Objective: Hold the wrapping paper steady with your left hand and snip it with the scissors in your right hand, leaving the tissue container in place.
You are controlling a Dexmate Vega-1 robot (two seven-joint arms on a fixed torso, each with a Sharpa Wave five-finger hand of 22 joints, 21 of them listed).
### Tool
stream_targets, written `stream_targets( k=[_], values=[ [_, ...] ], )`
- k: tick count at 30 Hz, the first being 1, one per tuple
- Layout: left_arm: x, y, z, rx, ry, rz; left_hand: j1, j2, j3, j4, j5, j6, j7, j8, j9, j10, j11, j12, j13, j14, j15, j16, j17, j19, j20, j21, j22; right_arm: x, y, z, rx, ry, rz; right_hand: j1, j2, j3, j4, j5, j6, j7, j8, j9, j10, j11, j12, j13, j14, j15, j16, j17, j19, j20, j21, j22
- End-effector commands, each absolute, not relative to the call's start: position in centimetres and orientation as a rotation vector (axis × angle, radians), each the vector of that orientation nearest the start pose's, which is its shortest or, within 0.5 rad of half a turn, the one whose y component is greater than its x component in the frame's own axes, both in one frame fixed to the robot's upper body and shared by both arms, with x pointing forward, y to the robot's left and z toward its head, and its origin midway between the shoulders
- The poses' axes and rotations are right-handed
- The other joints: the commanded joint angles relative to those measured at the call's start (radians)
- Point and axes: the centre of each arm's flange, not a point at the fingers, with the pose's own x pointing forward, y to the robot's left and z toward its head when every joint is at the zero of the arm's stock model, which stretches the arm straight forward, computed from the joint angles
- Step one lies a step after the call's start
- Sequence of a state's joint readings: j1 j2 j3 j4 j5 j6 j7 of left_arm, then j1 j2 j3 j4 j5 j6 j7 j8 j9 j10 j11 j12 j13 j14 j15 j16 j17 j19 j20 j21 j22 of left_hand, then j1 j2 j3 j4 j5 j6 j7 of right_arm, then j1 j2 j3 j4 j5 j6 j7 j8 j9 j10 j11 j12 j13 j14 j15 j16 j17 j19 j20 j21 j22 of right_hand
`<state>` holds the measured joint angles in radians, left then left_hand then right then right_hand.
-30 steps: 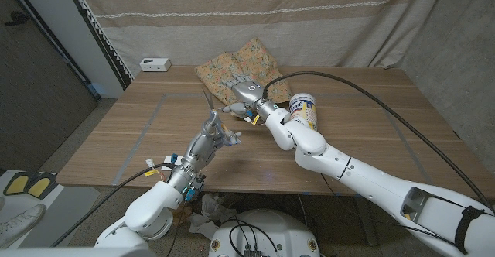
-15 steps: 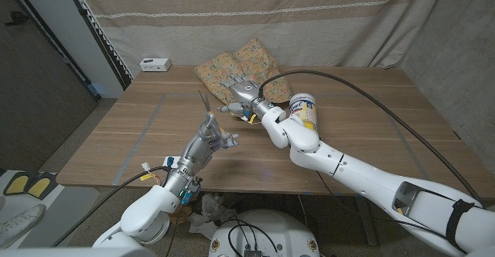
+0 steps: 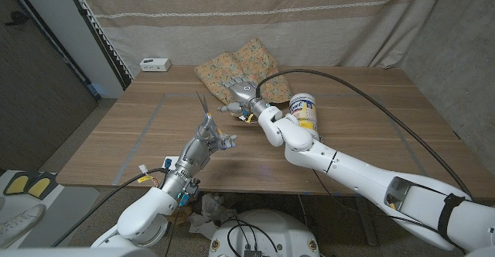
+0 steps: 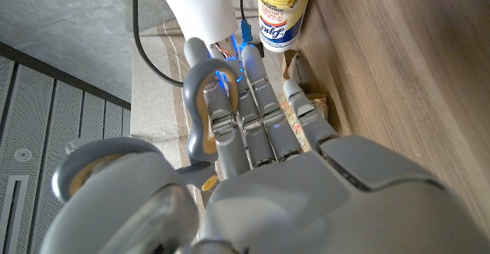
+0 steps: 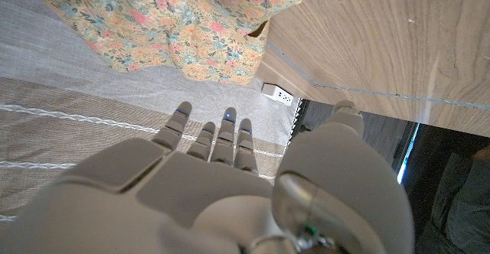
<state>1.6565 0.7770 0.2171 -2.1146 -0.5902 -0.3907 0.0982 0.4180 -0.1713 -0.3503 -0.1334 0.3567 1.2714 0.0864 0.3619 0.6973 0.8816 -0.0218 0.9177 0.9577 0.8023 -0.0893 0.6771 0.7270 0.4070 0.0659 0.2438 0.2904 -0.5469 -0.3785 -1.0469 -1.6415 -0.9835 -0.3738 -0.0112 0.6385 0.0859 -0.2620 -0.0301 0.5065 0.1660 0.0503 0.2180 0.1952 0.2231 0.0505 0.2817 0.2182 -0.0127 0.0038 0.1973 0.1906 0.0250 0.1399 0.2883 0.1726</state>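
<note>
Gripping the scissors [image 3: 203, 108] in my left hand [image 3: 210, 135], blades up, I had the wrapping paper [image 3: 251, 58] ahead, under my right hand [image 3: 241, 89], which was spread and grasped nothing. The tissue container [image 3: 307, 110] stood just beside that wrist; I judged that a slow, low approach was safest.

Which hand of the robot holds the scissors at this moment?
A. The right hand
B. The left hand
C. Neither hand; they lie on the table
B: in the head view the left hand grips the scissors, blades pointing up, while the right hand hovers over the floral wrapping paper.
</note>
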Motion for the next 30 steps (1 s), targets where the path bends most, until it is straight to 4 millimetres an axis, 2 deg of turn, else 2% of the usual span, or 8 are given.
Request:
stream_targets(
  k=[1, 8, 10, 13, 16, 20, 26, 30],
  values=[
    [42.02, 22.49, -13.79, -0.028, -0.583, -0.436, 0.009, -0.002, 0.002, 0.002, 0.008, -0.013, 0.019, -0.003, 0.007, 0.090, -0.082, 0.051, 0.000, -0.001, -0.053, 0.007, 0.004, 0.004, -0.007, 0.000, 0.003, 58.30, 3.52, -0.11, -1.678, -0.878, 0.017, -0.004, 0.002, -0.011, -0.003, 0.002, 0.003, 0.004, -0.003, 0.003, 0.013, -0.004, 0.005, -0.007, 0.037, 0.035, 0.005, -0.005, 0.025, -0.013, -0.007, 0.003],
    [41.97, 22.43, -13.86, -0.030, -0.582, -0.435, 0.009, -0.002, 0.002, 0.002, 0.009, -0.013, 0.019, -0.006, 0.006, 0.087, -0.080, 0.052, 0.004, -0.002, -0.052, 0.009, 0.006, 0.005, -0.007, 0.000, 0.003, 58.92, 3.43, -0.24, -1.681, -0.852, 0.009, 0.007, 0.003, -0.011, -0.009, 0.004, 0.004, 0.024, -0.004, 0.003, 0.020, 0.002, 0.006, -0.011, 0.039, 0.035, -0.002, -0.008, 0.035, 0.004, -0.016, 0.003],
    [42.02, 22.40, -13.94, -0.040, -0.588, -0.438, 0.010, -0.002, 0.002, 0.002, 0.010, -0.012, 0.020, -0.007, 0.004, 0.087, -0.080, 0.052, 0.003, -0.002, -0.053, 0.009, 0.005, 0.005, -0.008, 0.000, 0.003, 58.93, 3.33, -0.25, -1.679, -0.852, 0.009, 0.006, 0.004, -0.015, -0.009, 0.006, 0.024, 0.067, 0.001, 0.001, 0.048, 0.010, 0.015, -0.014, 0.068, 0.061, 0.002, -0.009, 0.051, -0.011, -0.023, 0.003],
    [42.11, 22.35, -13.95, -0.039, -0.588, -0.438, 0.010, -0.002, 0.002, 0.002, 0.010, -0.012, 0.020, -0.007, 0.005, 0.087, -0.081, 0.052, 0.002, -0.004, -0.050, 0.010, 0.006, 0.006, -0.007, 0.000, 0.003, 58.84, 3.25, -0.35, -1.684, -0.850, 0.010, 0.018, 0.002, -0.014, -0.016, 0.009, 0.036, 0.084, 0.004, 0.000, 0.064, 0.011, 0.019, -0.016, 0.080, 0.061, 0.002, -0.010, 0.067, -0.022, -0.024, 0.003],
    [42.29, 22.29, -13.86, -0.036, -0.587, -0.444, 0.010, -0.002, 0.002, 0.002, 0.010, -0.010, 0.021, -0.007, 0.005, 0.087, -0.079, 0.053, 0.003, -0.003, -0.049, 0.010, 0.004, 0.006, -0.007, 0.000, 0.003, 58.93, 3.20, -0.43, -1.691, -0.841, 0.011, 0.027, 0.001, -0.013, -0.022, 0.012, 0.042, 0.092, 0.004, -0.001, 0.071, 0.012, 0.020, -0.018, 0.109, 0.041, 0.007, -0.011, 0.096, -0.030, -0.021, 0.003],
    [42.45, 22.31, -13.79, -0.035, -0.588, -0.446, 0.010, -0.002, 0.002, 0.002, 0.011, -0.009, 0.021, -0.008, 0.006, 0.087, -0.081, 0.053, 0.003, -0.004, -0.050, 0.010, 0.004, 0.007, -0.008, 0.000, 0.003, 59.05, 3.10, -0.56, -1.696, -0.827, 0.011, 0.036, 0.003, -0.014, -0.026, 0.017, 0.051, 0.098, 0.002, -0.002, 0.079, 0.012, 0.019, -0.020, 0.174, 0.069, 0.020, -0.011, 0.145, -0.038, -0.016, 0.003],
    [42.58, 22.26, -13.83, -0.033, -0.587, -0.452, 0.010, -0.001, 0.002, 0.003, 0.012, -0.008, 0.021, -0.008, 0.007, 0.087, -0.080, 0.053, 0.002, -0.004, -0.052, 0.010, 0.002, 0.007, -0.009, 0.000, 0.003, 59.14, 3.15, -0.67, -1.699, -0.813, 0.011, 0.042, 0.003, -0.015, -0.030, 0.021, 0.055, 0.107, -0.002, -0.003, 0.089, 0.027, 0.017, -0.023, 0.216, 0.054, 0.021, -0.011, 0.207, -0.047, -0.006, 0.004],
    [42.53, 22.25, -13.79, -0.030, -0.587, -0.451, 0.010, -0.001, 0.002, 0.003, 0.012, -0.009, 0.020, -0.009, 0.007, 0.086, -0.084, 0.053, 0.001, -0.005, -0.051, 0.011, 0.004, 0.007, -0.010, 0.000, 0.003, 58.88, 3.49, -0.83, -1.698, -0.824, 0.000, 0.040, 0.002, -0.019, -0.029, 0.023, 0.056, 0.115, -0.005, -0.002, 0.088, 0.038, 0.011, -0.024, 0.256, 0.065, 0.025, -0.011, 0.248, -0.023, -0.001, 0.005]
  ],
)
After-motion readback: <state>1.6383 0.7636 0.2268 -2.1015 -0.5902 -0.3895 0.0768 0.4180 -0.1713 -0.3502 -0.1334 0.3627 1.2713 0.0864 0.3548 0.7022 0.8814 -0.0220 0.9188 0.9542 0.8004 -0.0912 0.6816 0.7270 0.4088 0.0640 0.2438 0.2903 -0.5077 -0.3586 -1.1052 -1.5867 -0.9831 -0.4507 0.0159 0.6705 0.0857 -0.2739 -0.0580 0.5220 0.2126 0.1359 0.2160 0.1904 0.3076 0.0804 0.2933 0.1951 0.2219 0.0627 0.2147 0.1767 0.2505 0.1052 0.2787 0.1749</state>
